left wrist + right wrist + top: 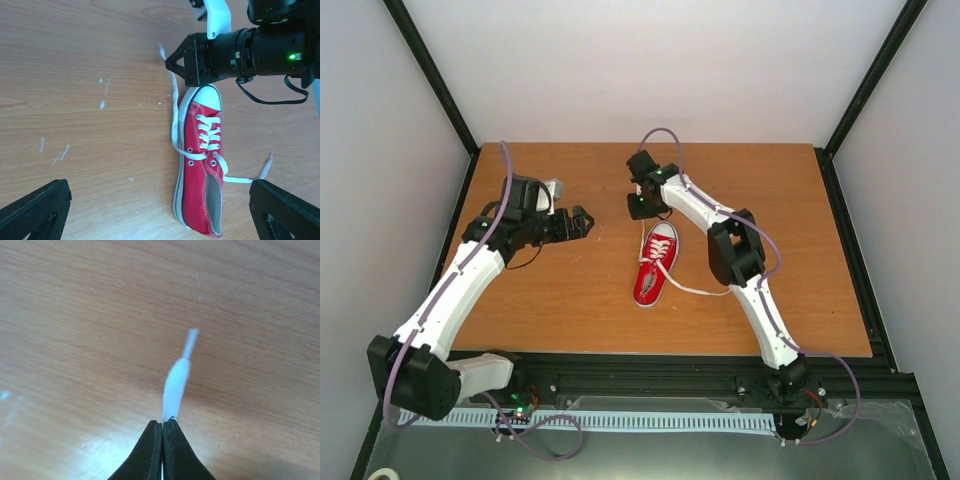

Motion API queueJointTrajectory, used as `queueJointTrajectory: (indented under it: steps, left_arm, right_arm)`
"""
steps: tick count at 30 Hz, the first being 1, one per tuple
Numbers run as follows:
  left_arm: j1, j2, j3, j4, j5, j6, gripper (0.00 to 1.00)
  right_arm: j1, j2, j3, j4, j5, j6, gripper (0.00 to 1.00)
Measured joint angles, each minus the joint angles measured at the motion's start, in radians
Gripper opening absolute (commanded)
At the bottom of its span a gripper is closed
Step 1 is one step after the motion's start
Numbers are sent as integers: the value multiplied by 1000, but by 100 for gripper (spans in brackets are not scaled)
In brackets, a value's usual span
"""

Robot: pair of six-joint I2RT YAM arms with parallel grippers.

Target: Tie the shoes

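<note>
The red sneaker point(657, 262) lies on the wooden table with its white toe cap pointing away from me, laces untied. It also shows in the left wrist view point(200, 165). My right gripper point(638, 207) is just beyond the toe, shut on the end of the left lace point(177, 380), which pokes out past the closed fingertips point(155, 440). That lace point(174, 110) runs along the shoe's left side up to the right gripper point(172, 60). The other lace point(705, 290) trails right on the table. My left gripper point(582, 222) is open and empty, left of the shoe; in the left wrist view point(159, 200) its wide-apart fingers frame the shoe.
The table point(570, 300) is bordered by a black frame with white walls around. The right arm's elbow point(735, 250) hangs close to the right of the shoe. A few pale marks point(102, 104) show on the wood.
</note>
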Motion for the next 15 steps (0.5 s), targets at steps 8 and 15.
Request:
queueJointTrajectory:
  steps: [8, 15]
  left_arm:
    - [-33, 122, -91, 312, 141, -77, 99]
    - [-80, 159, -140, 534, 188, -90, 97]
  right_arm:
    - [-12, -357, -242, 92, -96, 69, 3]
    - [-25, -593, -364, 208, -187, 153, 3]
